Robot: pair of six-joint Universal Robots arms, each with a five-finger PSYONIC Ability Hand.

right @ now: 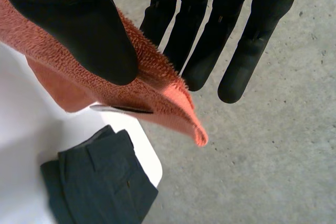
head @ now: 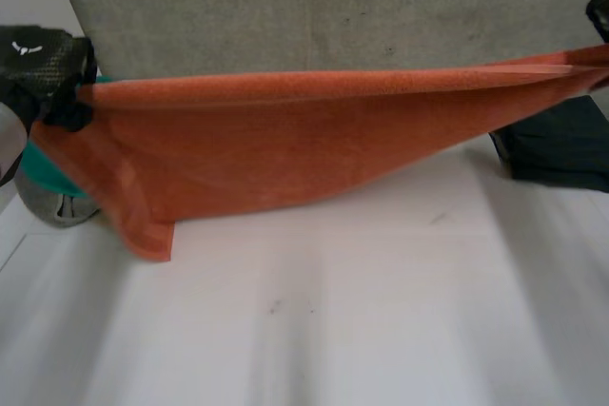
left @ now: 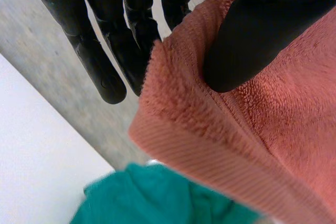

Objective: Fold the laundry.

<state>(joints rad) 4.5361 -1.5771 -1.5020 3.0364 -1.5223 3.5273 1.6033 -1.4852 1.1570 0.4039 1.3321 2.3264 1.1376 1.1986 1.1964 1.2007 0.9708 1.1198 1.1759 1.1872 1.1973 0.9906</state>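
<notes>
Overhead, the orange towel (head: 285, 149) hangs stretched between the left hand (head: 59, 106) and the right hand (head: 599, 14). Its sagging lower corner touches the white table (head: 381, 311), a dark folded garment (head: 561, 145) lies at the far right, and a teal cloth (head: 43, 173) sits on a grey rounded thing (head: 52, 208), whether a container I cannot tell. Along the left wrist, the thumb (left: 247, 40) pins a towel corner against the fingers (left: 105, 72) behind it, with the teal cloth just past the hem. Along the right wrist, thumb and fingers likewise pinch the opposite corner, above the dark garment on the table's corner.
</notes>
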